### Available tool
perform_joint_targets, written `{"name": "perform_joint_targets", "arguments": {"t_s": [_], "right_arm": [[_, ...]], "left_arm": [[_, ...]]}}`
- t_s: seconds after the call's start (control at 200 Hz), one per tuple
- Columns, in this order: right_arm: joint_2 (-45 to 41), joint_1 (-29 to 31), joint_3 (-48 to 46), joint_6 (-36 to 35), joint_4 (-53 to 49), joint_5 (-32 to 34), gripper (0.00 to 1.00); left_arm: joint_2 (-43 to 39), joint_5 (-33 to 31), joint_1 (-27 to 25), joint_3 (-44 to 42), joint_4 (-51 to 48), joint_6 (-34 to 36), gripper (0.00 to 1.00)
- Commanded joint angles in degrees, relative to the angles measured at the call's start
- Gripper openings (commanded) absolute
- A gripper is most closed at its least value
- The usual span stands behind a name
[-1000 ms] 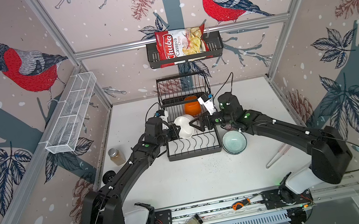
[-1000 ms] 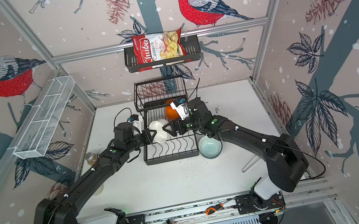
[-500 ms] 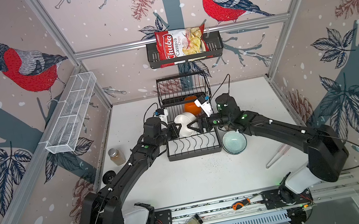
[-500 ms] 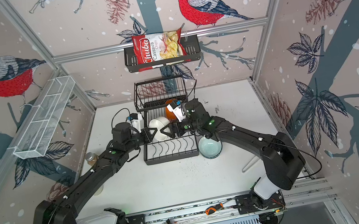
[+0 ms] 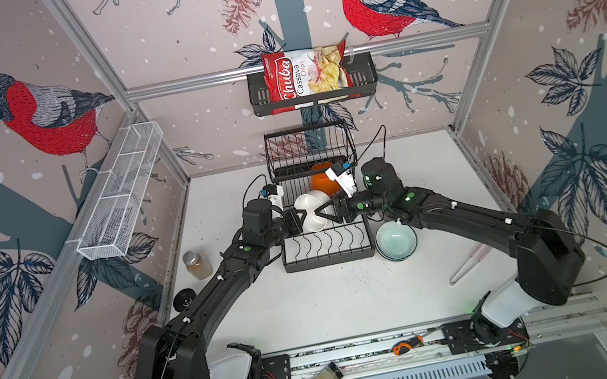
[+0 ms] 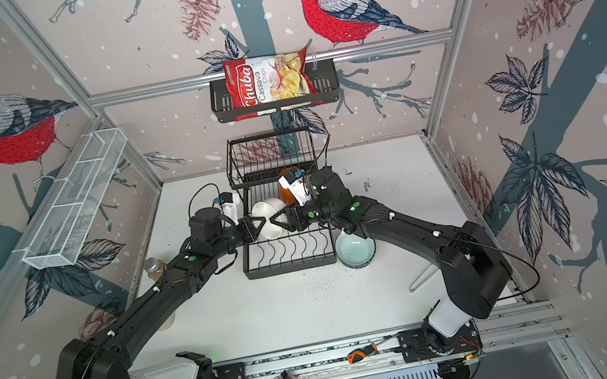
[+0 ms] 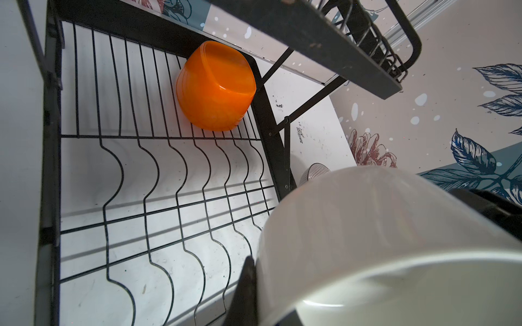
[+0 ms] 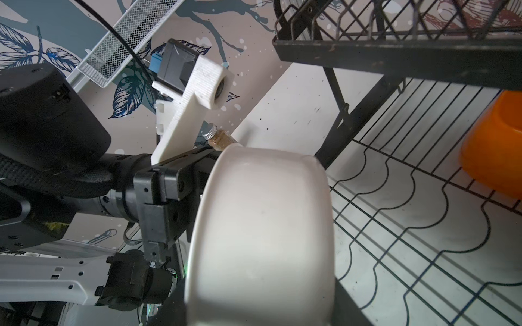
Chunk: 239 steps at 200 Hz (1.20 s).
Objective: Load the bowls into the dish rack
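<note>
My left hand (image 5: 297,217) clamps the rim of the white bowl (image 5: 313,206), holding it on edge over the dish rack (image 5: 325,253), probably to fit a wavy slot. My right hand (image 5: 326,212) is at its far side and grips it too.

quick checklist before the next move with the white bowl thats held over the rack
1. Left gripper clamped on the white bowl rim: ok.
2. Right gripper gripping the bowl's far side: ok.
3. Bowl above the dish rack lower grid: ok.
4. Wavy slots beneath the bowl free: ok.
5. Orange bowl out of the way: ok, it lies at the back under the raised basket.
6. All bowls loaded: not ok, the mint-green bowl sits on the table beside the rack.
</note>
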Motion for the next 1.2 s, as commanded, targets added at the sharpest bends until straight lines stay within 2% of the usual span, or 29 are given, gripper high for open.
{"name": "perform_joint_targets", "arguments": {"t_s": [0.0,0.155,0.3,0.52,0.745,1.031,1.191], "right_arm": [[0.07,0.43,0.53,-0.33,1.39,0.33,0.49],[0.24,0.78,0.78,-0.69,0.82,1.71,0.46],[0.25,1.09,0.8,-1.16,0.14,4.96,0.44],[1.03,1.32,0.93,-2.58,-1.07,9.36,0.41],[3.11,1.96,2.06,-5.76,-3.75,14.74,0.38],[6.57,2.96,3.59,-10.44,-5.55,20.83,0.35],[8.53,4.43,5.29,-13.51,-7.03,26.46,0.35]], "left_arm": [[-0.18,1.05,0.04,-0.07,4.47,0.62,0.0],[0.2,0.85,0.04,-0.05,4.27,0.72,0.01],[0.4,0.47,0.04,-0.1,3.99,0.73,0.17],[0.05,0.11,0.04,-0.74,3.96,0.7,0.26],[-0.39,-2.34,0.13,-1.42,1.77,0.96,0.41],[-2.17,-6.67,0.81,-3.18,-1.86,0.78,0.43],[-3.36,-13.66,0.91,-2.86,-8.05,0.62,0.43]]}}
